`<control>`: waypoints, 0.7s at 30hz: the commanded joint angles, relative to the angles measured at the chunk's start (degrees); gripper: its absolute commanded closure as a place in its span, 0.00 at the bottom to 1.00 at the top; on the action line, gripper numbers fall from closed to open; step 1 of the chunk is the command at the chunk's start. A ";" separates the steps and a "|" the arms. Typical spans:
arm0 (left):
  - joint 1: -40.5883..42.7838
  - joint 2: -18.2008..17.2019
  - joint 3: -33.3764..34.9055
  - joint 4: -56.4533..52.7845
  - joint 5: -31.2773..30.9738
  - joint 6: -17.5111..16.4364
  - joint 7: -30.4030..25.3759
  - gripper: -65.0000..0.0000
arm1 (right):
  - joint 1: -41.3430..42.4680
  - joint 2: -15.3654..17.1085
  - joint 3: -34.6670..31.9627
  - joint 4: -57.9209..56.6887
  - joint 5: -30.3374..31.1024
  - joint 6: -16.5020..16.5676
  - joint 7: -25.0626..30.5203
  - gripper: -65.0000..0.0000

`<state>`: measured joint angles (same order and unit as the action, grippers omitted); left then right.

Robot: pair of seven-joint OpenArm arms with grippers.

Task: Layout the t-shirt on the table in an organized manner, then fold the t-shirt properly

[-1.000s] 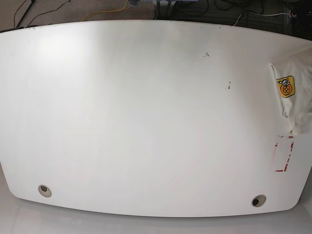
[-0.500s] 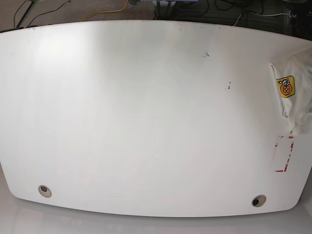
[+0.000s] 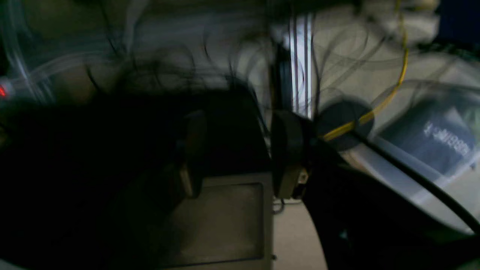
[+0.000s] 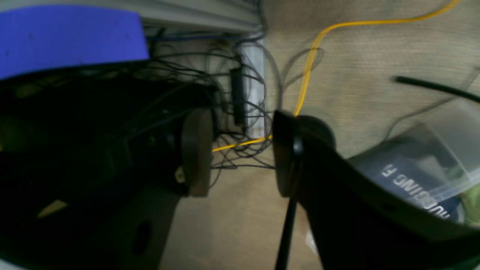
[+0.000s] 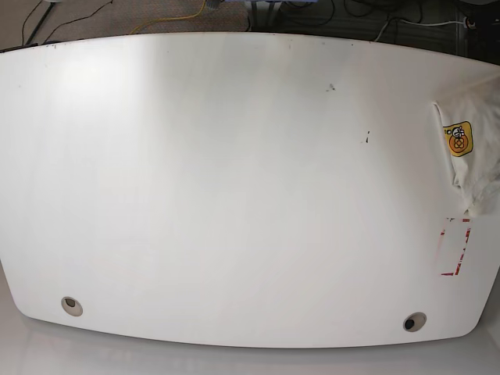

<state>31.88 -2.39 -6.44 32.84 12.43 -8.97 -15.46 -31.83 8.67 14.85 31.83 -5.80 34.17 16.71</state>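
We've got the t-shirt (image 5: 471, 152) bunched at the bench (image 5: 234, 195) edge on the left arm's side, both arms' fingers (image 3: 285, 153) (image 4: 287, 153) parted, empty, and off the bench.

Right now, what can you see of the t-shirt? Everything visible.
Only a part of the t-shirt shows, at the right edge of the base view. It is white, soft-looking cloth, bunched and creased, not spread flat, with a small yellow-orange badge facing up. It lies on the table just above the red tape rectangle; the rest runs out of frame. No gripper touches it.
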 commanded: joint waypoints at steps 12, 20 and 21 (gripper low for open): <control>-10.21 -1.78 -0.11 -16.44 -0.07 0.23 -0.49 0.60 | 6.56 0.61 -1.27 -6.03 -0.48 -2.74 0.57 0.61; -16.63 -1.87 -0.11 -25.68 -0.07 0.23 -0.49 0.60 | 11.40 1.49 -1.27 -13.77 -0.48 -2.92 0.57 0.61; -17.24 -1.87 -0.11 -26.55 -0.07 0.23 -0.49 0.60 | 11.92 1.49 -1.27 -14.82 -0.48 -2.92 0.57 0.61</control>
<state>14.72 -4.43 -6.48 7.94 12.21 -8.54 -15.92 -20.14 9.28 13.50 18.59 -6.22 31.07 16.71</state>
